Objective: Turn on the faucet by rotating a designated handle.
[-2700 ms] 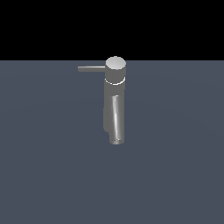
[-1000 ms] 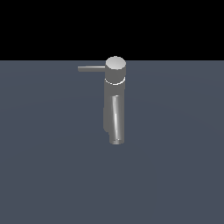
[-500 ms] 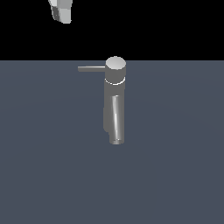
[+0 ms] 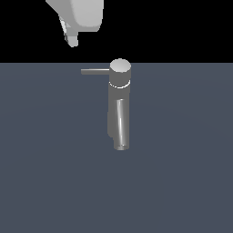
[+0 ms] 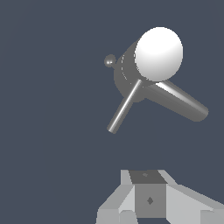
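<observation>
Handle [image 4: 94, 71]: the thin grey rod you must rotate, projecting level from the round cap toward the exterior view's left; nothing touches it. In the wrist view it reads as the slim bar [image 5: 124, 106], distinct from the thicker spout [image 5: 181, 100]. A small knob [image 5: 110, 60] also shows beside the body there.

Faucet [image 4: 119, 102]: upright on the dark counter [image 4: 182, 182], near the centre of the scene, cap [image 4: 120, 67] at the top and spout pointing toward the near side.

Hand [image 4: 70, 37]: above and to the exterior view's left of the handle, well apart from it. Only part of it shows in either view [image 5: 148, 201], so you cannot tell whether the fingers are spread or closed.

Hazards, as a judgement: descend off line and you may strike the cap or slide past the rod's free end. Push too near the cap and you lose leverage; mistake the spout for the rod and nothing turns.
</observation>
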